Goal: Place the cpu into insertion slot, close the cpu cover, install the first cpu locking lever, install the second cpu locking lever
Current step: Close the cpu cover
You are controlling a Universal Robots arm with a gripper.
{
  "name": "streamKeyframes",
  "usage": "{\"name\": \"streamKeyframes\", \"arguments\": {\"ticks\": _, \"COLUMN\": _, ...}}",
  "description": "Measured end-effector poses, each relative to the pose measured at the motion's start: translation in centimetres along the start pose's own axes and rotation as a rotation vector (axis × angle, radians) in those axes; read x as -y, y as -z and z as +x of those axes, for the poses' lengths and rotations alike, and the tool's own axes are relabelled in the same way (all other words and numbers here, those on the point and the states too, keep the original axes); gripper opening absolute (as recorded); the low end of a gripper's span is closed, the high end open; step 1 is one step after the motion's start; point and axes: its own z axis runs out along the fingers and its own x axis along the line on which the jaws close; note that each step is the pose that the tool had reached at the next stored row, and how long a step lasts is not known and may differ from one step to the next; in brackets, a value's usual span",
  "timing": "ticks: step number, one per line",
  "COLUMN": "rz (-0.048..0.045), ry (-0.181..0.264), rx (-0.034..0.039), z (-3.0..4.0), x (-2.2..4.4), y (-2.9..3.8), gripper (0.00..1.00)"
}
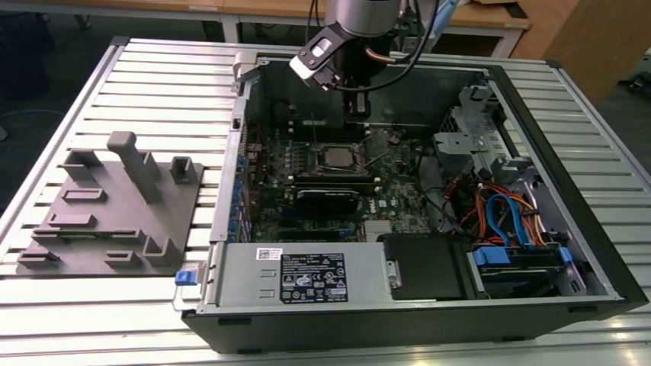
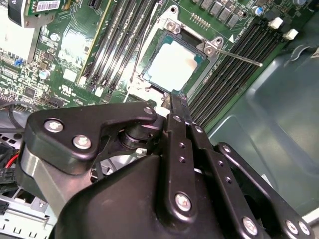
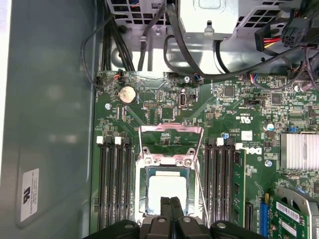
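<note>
We see the cpu [image 3: 167, 186] lying flat in the insertion slot [image 3: 167, 160], its pale metal top bare and facing up; the second wrist view shows the same chip [image 2: 172, 67] ringed by the socket's dark frame. The cpu cover [image 3: 169, 128] looks raised, a thin silvery frame standing at the socket's end away from the gripper. A thin metal lever [image 2: 239, 57] juts out free beside the socket. Black memory slots [image 3: 114, 184] run along both sides.

The gripper [image 3: 169, 200] has its fingers pressed together with nothing between them. In both wrist views the tips [image 2: 175, 97] sit just over the socket's near edge, and we cannot tell whether they touch it.

In the exterior view the gripper [image 1: 355, 122] hangs at twelve o'clock from the cpu [image 1: 336, 156], inside the open computer case [image 1: 600, 252]. A silver power supply [image 1: 305, 276] lies at six o'clock from the socket. At nine o'clock from the case, a grey fixture [image 1: 112, 206] rests on the slatted worktop [image 1: 152, 84].
</note>
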Motion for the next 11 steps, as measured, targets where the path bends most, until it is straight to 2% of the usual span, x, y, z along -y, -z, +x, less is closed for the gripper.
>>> {"name": "streamKeyframes", "arguments": {"ticks": 2, "rz": 0.0, "ry": 0.0, "rx": 0.0, "z": 0.0, "x": -0.01, "y": 0.19, "gripper": 0.1}}
{"name": "streamKeyframes", "arguments": {"ticks": 11, "rz": 0.0, "ry": 0.0, "rx": -0.0001, "z": 0.0, "x": -0.01, "y": 0.26, "gripper": 0.1}}
